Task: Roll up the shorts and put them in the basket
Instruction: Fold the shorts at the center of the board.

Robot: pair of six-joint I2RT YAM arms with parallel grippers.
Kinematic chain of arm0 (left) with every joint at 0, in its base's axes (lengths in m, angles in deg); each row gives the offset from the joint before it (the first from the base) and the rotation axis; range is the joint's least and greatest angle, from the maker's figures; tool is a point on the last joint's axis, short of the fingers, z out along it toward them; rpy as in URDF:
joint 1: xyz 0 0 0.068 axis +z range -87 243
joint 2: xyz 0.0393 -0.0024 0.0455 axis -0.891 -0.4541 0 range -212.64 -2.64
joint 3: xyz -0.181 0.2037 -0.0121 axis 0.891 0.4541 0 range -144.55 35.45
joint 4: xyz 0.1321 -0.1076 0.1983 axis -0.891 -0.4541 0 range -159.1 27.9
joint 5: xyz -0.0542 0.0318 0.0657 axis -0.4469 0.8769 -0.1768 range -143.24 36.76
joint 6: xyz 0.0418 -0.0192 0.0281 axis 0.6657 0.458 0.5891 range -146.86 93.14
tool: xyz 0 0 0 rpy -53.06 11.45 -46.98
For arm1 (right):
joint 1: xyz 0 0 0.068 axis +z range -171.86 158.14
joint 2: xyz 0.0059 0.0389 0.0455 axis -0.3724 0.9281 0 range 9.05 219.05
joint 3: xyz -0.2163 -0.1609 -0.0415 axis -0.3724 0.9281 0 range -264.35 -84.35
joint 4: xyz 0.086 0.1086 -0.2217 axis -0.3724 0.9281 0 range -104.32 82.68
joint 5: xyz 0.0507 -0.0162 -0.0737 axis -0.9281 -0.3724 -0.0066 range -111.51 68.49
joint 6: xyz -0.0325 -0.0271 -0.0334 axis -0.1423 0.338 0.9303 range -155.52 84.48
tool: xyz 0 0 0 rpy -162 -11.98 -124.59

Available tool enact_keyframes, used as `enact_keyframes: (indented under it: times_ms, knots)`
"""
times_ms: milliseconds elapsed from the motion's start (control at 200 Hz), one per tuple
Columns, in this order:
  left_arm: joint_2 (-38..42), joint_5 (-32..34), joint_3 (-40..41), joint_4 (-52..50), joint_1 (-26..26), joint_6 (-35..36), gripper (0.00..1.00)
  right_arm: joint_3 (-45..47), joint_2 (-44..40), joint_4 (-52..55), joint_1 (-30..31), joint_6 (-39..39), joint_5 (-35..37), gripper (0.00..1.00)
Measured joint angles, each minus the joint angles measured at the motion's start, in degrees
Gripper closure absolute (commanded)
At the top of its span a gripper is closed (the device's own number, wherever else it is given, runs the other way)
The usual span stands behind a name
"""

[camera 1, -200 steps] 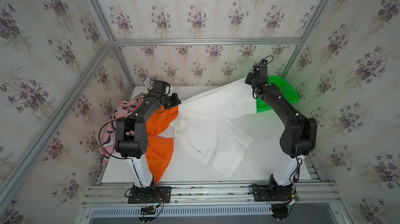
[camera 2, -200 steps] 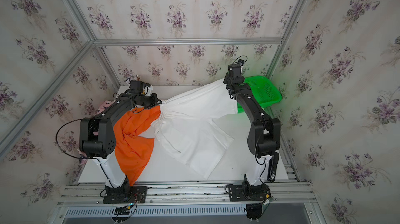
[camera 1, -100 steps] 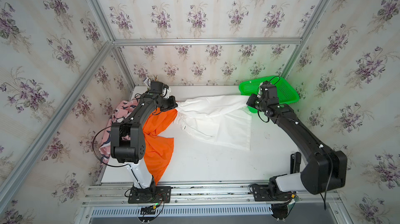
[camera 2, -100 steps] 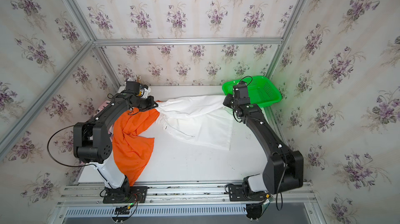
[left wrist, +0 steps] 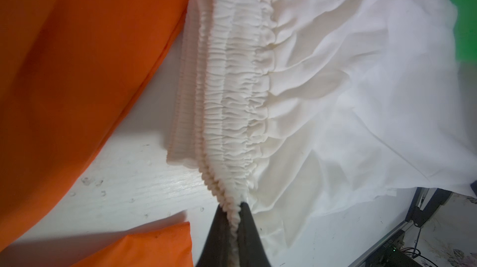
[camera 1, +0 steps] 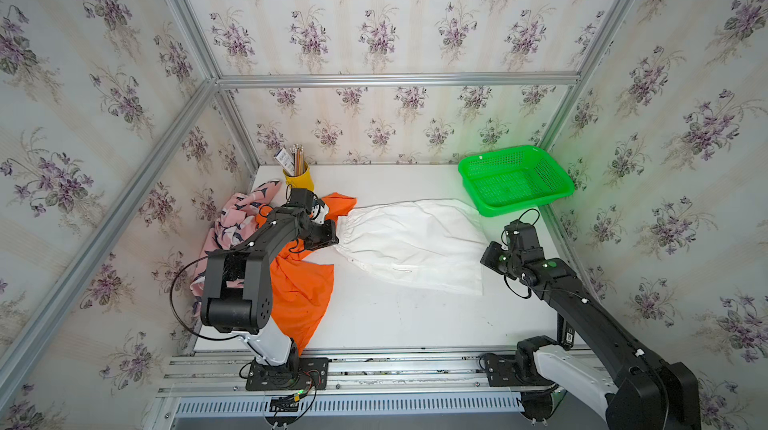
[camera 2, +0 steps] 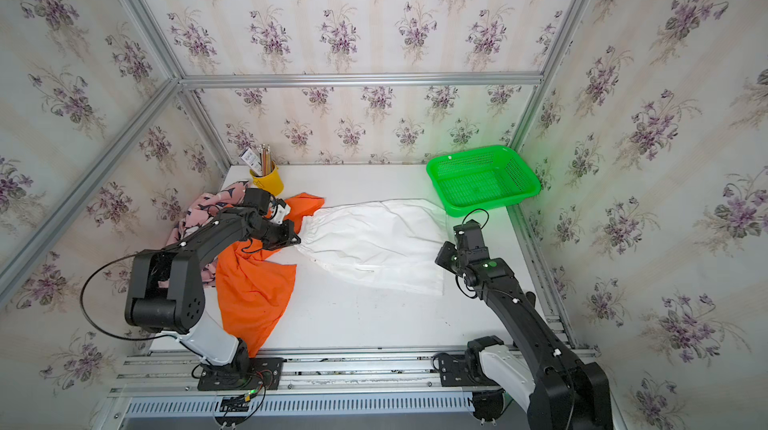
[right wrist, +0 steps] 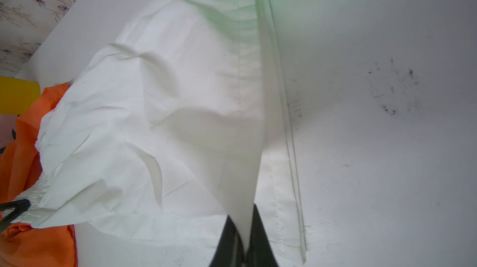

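Both top views look steeply down from high above the front rail (camera 1: 374,361) toward the back wall (camera 1: 395,128), taking in the whole table (camera 1: 395,320). Left wrist camera: very near, sighting past the left gripper (left wrist: 233,207) across the white shorts (left wrist: 335,85). Right wrist camera: equally near, sighting past the right gripper (right wrist: 244,216). All four views share that garment.
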Motion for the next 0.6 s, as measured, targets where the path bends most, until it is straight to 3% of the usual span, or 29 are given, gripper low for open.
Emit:
enact_keyframes:
  times_ms: [160,405,515,599]
  knots:
    - [1.70,2.01,0.31,-0.07,0.00,0.02,0.99,0.37,-3.48,1.75,-0.02,-1.29,0.17,1.00]
    - [5.75,6.60,0.26,-0.09,0.44,-0.02,0.98,0.09,-10.01,6.97,0.00,-2.80,0.13,1.00]
    - [4.15,7.37,0.50,-0.04,0.98,-0.28,0.85,4.33,-12.39,7.69,0.09,-4.81,-1.62,1.00]
    - [3.69,7.98,1.55,-0.04,1.03,-0.68,0.65,8.92,-13.97,7.85,0.09,-7.67,-3.61,0.74]
